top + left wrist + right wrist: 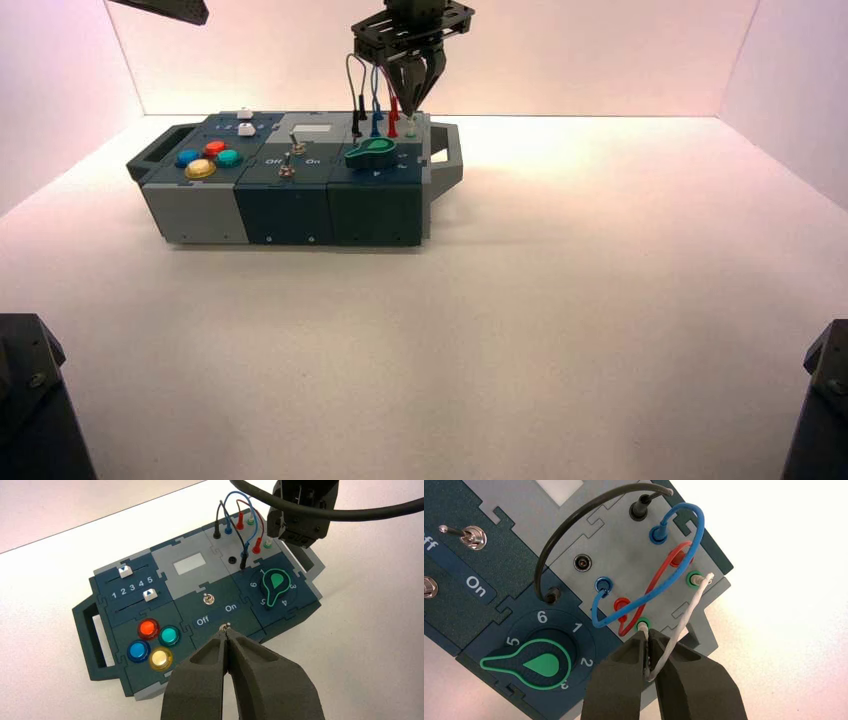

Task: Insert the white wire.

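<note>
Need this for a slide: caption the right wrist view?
Right pincer grips the white wire at the green socket; its other end sits plugged in.

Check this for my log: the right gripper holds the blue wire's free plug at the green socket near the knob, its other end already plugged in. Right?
Not quite. The right gripper holds the white wire, not the blue wire, which is plugged at both ends. The right wrist view shows this; the rest stands.
</note>
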Controlling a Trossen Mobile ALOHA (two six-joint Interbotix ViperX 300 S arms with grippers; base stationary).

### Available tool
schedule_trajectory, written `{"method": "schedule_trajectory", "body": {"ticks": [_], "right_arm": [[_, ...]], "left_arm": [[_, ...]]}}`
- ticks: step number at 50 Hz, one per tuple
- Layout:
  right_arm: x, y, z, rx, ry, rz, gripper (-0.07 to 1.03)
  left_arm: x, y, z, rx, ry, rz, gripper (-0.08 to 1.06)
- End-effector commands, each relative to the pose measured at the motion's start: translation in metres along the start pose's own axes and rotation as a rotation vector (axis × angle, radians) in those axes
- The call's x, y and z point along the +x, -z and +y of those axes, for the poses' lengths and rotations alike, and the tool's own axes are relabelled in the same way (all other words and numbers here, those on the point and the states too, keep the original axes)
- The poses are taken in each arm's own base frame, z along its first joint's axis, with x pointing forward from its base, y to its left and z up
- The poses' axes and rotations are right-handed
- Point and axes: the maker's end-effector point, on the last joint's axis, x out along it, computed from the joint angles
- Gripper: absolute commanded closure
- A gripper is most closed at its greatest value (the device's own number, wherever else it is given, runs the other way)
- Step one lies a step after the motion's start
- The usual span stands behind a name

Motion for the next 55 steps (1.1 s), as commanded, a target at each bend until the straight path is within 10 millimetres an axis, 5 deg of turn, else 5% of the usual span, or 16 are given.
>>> {"method": "schedule_trajectory", "body": {"ticks": [1, 7, 17, 55], "right_arm": [[-0.014, -0.006, 0.003, -0.005, -0.001, -0.019, 0.95], [-0.024, -0.009, 0.005, -0.013, 0.004, -0.022, 0.72], [-0.041, -0.011, 0.005, -0.019, 0.011, -0.04, 0.62], [-0.101, 0.036, -0.001, -0.002, 0.037, -0.085, 0.62]], "left_arm": [[-0.002, -0.007, 0.001, 0.003, -0.007, -0.024, 1.01], [-0.002, -0.007, 0.001, 0.003, -0.006, -0.022, 1.01], [-0.002, -0.006, 0.002, 0.002, -0.007, -0.021, 1.01], [0.01, -0.001, 0.008, -0.009, -0.034, -0.035, 1.01]]}}
